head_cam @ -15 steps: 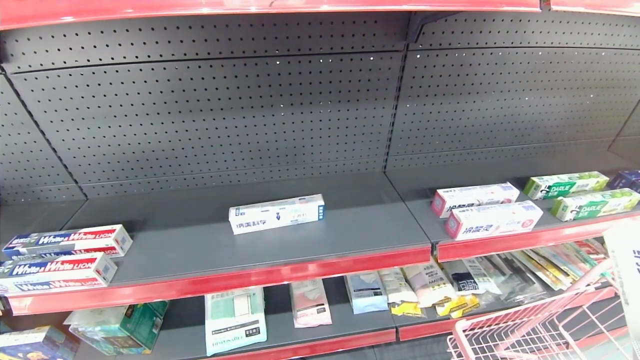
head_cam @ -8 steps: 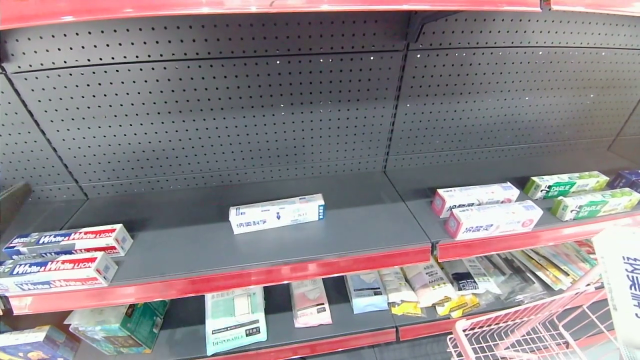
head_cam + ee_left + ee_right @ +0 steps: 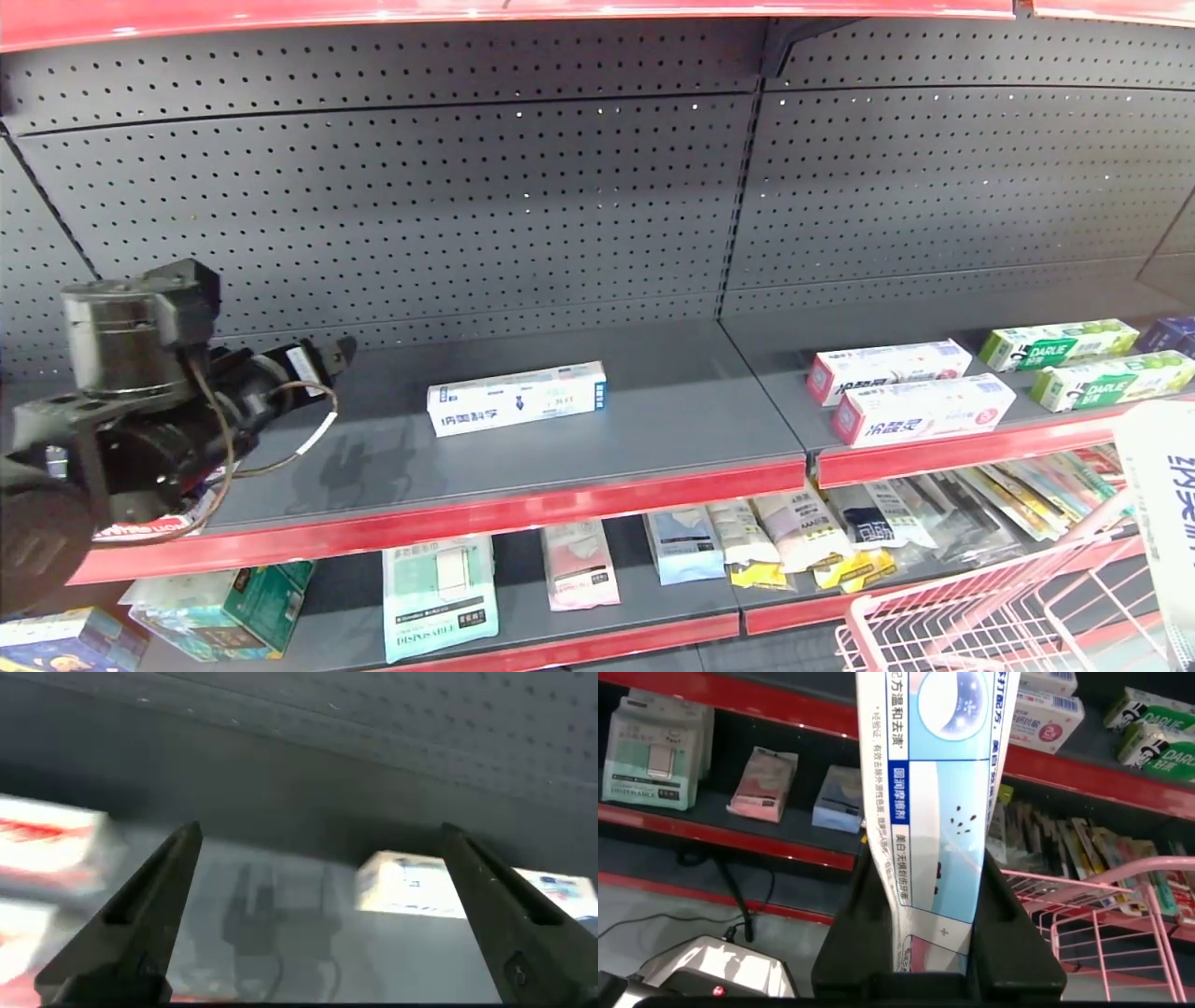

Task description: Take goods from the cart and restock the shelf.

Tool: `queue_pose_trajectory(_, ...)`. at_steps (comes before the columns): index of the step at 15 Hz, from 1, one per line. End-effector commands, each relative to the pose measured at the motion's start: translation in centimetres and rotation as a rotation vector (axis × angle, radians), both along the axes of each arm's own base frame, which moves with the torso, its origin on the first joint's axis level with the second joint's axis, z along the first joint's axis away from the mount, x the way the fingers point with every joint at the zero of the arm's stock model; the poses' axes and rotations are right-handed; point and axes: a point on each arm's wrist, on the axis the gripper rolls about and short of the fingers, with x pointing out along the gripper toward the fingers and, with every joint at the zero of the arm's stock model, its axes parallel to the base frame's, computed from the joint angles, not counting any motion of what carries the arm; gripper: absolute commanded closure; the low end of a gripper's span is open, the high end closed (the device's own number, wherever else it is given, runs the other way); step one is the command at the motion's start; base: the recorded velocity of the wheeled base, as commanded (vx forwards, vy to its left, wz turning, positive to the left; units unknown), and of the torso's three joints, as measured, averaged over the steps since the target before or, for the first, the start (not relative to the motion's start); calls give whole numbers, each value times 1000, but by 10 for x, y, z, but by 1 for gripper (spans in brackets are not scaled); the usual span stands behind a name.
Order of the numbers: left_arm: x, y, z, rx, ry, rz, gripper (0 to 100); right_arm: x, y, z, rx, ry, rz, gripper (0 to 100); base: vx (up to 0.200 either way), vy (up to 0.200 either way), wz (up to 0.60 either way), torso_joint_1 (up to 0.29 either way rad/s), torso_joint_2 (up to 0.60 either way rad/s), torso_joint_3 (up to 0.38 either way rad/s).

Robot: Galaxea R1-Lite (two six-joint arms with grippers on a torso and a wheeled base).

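My left gripper (image 3: 318, 919) is open above the middle shelf (image 3: 523, 448), with nothing between its fingers. Its arm (image 3: 140, 392) hangs over the shelf's left end. A white and blue toothpaste box (image 3: 516, 399) lies on the shelf just beyond it, also seen as the toothpaste box (image 3: 425, 885) in the left wrist view. My right gripper (image 3: 924, 905) is shut on a long white and blue box (image 3: 938, 793), held upright above the pink wire cart (image 3: 990, 607). The same held box (image 3: 1158, 504) shows at the head view's right edge.
Red and white boxes (image 3: 47, 849) lie at the shelf's left end under my left arm. Pink-white boxes (image 3: 920, 409) and green boxes (image 3: 1111, 378) fill the right bay. Packets (image 3: 579, 565) lie on the lower shelf. Bare shelf stretches around the middle box.
My left arm has come in from the left over the shelf's end and now covers the red and white boxes. The held box at the right edge has hardly moved.
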Motion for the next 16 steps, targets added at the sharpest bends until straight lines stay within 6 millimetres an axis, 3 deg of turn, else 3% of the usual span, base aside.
queue_pose_trajectory(1, 40, -16, -27, 0, 77, -50, 0, 1, 0, -1, -7, 9, 1, 100, 0, 0, 0, 0, 0, 0)
queue_pose_trajectory(3, 54, -22, -29, -7, 83, -87, 0, 1, 0, -2, -9, 12, 3, 100, 0, 0, 0, 0, 0, 0)
queue_pose_trajectory(7, 53, -23, -35, 63, 121, -297, 0, 3, 0, -3, -13, 33, 2, 100, 0, 0, 0, 0, 0, 0)
queue_pose_trajectory(12, 58, 15, -34, 225, 93, -600, 0, 12, 2, -1, -15, 90, -10, 100, 0, 0, 0, 0, 0, 0)
queue_pose_trajectory(13, 60, 33, -35, 287, 97, -712, 0, 19, 2, 3, -20, 117, -41, 100, 0, 0, 0, 0, 0, 0)
queue_pose_trajectory(16, 70, 40, -40, 316, 90, -880, 0, 33, 3, 13, -11, 148, -85, 100, 0, 0, 0, 0, 0, 0)
